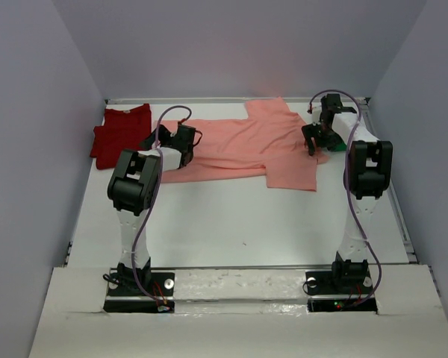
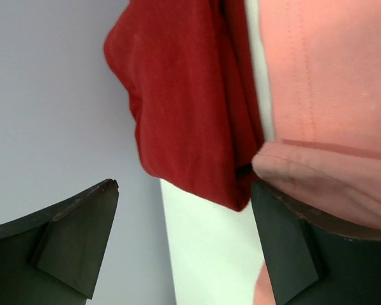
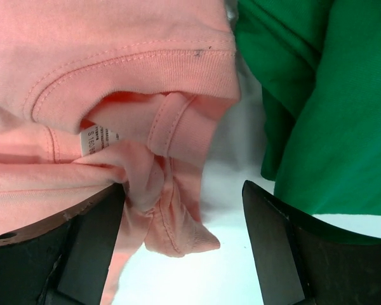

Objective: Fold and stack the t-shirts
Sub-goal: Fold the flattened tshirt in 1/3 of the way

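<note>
Far left corner of the table (image 1: 231, 224): the dark red shirt (image 1: 119, 134) lies folded in a rough square, right up against the wall. In the left wrist view it (image 2: 184, 95) lies just beside the pink one, with a thin strip of white table between them.

Next over, the left gripper (image 1: 181, 145) is down at the left end of the salmon-pink shirt (image 1: 246, 145). Its jaws are spread wide (image 2: 184, 241), nothing pinched, though a hem of pink cloth (image 2: 324, 184) is draped over 1 finger.

The pink shirt is spread flat across the back of the table, 1 sleeve pointing to the far edge and 1 toward the arms.

At its right end the right gripper (image 1: 313, 138) hangs over the collar. Jaws wide here too (image 3: 184, 235); a bunched bit of collar (image 3: 165, 190) sags between them, touching 1 finger and clear of the other, so not clamped.

Far right, the green shirt (image 3: 317, 95) lies just beside the pink collar, mostly hidden by the arm from above.
</note>
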`<state>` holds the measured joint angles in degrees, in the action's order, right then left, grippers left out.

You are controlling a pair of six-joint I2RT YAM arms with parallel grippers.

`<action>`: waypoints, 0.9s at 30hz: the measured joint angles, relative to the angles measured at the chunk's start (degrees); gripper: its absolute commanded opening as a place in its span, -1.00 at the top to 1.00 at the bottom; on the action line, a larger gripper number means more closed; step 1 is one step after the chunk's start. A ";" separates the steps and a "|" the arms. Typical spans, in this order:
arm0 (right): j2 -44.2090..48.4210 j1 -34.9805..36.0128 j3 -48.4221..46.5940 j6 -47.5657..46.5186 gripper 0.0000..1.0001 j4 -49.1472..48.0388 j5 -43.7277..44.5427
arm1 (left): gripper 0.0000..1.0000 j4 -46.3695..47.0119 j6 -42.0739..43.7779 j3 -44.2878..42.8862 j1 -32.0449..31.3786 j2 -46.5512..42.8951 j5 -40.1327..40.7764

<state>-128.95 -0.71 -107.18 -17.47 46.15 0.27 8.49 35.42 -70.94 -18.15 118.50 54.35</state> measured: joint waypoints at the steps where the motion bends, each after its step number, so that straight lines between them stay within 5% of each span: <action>1: 0.24 0.00 0.04 -0.13 -0.61 0.11 0.00 | -0.97 0.94 1.31 0.11 0.00 -0.07 0.70; 11: 8.24 0.00 0.26 -0.57 -0.63 1.62 -1.18 | -0.98 4.79 10.03 1.36 0.02 -10.67 2.80; 17: 19.89 0.00 3.93 -2.27 -0.64 2.93 -3.54 | -0.98 -17.68 -5.27 -10.21 2.58 -21.33 -21.05; 27: 37.81 0.00 28.00 -5.27 -0.53 8.13 -8.57 | -0.98 -31.30 -15.04 -3.91 5.38 -30.95 -34.91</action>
<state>-91.13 -0.71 -79.18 -22.74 54.28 -8.29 -22.81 20.38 -74.85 -12.78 87.55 19.44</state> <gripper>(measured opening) 0.766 0.989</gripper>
